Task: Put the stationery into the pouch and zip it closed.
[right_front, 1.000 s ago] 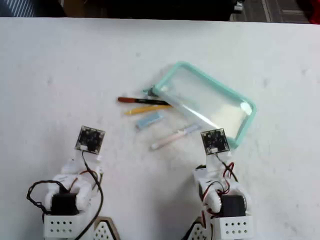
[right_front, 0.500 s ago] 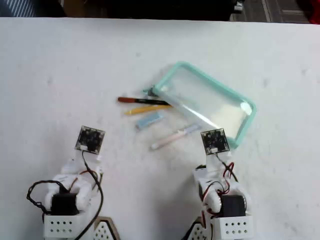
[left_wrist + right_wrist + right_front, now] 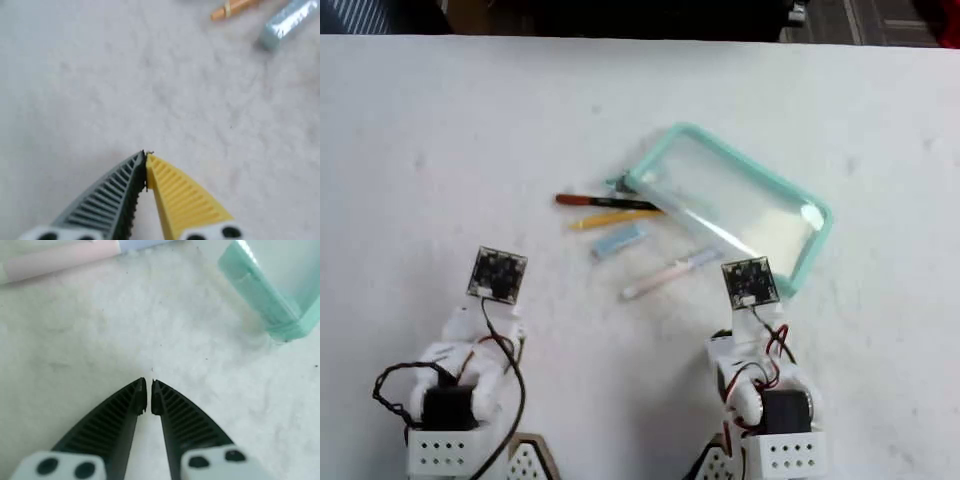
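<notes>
Left end effector: one grey finger and one yellow, both ribbed, tips pressed together above bare desk; near the front edge, left of all the stationery.
Dark pen: red-brown barrel with a black end, lying flat; its right end reaches the pouch's left corner.
Yellow pencil: just beside the dark pen on the side nearer the arms, almost parallel to it.
Blue piece: short, pale blue, flat bar, lying alone, close to the pencil.
Pink pen: pale pink with a lighter cap end, slanted; its upper end lies at the pouch's near edge.
Pouch: clear rectangle with mint-green trim, flat on the desk and turned at an angle, right of centre; a dark zip pull at its left corner; whether the zip is undone cannot be told.
Right end effector: two black ribbed fingers, tips together with a hairline slit between, over bare desk beside the pouch's near corner.
Desk: white, faintly mottled.
</notes>
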You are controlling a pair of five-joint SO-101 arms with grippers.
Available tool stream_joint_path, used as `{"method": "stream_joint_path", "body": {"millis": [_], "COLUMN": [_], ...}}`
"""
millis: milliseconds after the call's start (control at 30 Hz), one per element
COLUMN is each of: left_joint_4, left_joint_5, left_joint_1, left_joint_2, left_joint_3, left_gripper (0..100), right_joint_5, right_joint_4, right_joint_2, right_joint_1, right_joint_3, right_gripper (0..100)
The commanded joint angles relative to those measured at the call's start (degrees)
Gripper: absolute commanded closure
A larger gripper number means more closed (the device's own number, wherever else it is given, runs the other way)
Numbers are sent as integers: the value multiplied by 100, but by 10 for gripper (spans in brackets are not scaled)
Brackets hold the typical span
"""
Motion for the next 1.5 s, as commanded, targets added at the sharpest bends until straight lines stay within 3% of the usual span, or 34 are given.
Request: {"method": "stream_joint_path", "body": {"millis": [0,167,600,767,967,1167,1467], "left_joint_4": [-826,-1002,-1160,-826,-492,-387,-396], "left_joint_5": [62,62,35,9,-976,-1064,-1090], "left_joint_1": [75,523,523,514,505,268,277], "left_joint_2": [-57,-57,-66,-66,-66,-66,-66], "left_joint_3": [-9,-18,-9,-9,-44,-114,-105], "left_gripper": [976,976,977,976,976,976,976], "right_joint_5": [-9,-9,-9,-9,-9,-9,-44], "right_joint_4": [40,40,40,40,40,-22,-2404], "right_joint_2": [-31,-31,-31,-31,-31,-31,-31], "right_joint_1": [-4,-4,-4,-4,-4,-13,-48], "right_joint_3": [53,53,53,53,53,53,53], "right_gripper": [981,981,981,981,978,978,975]}}
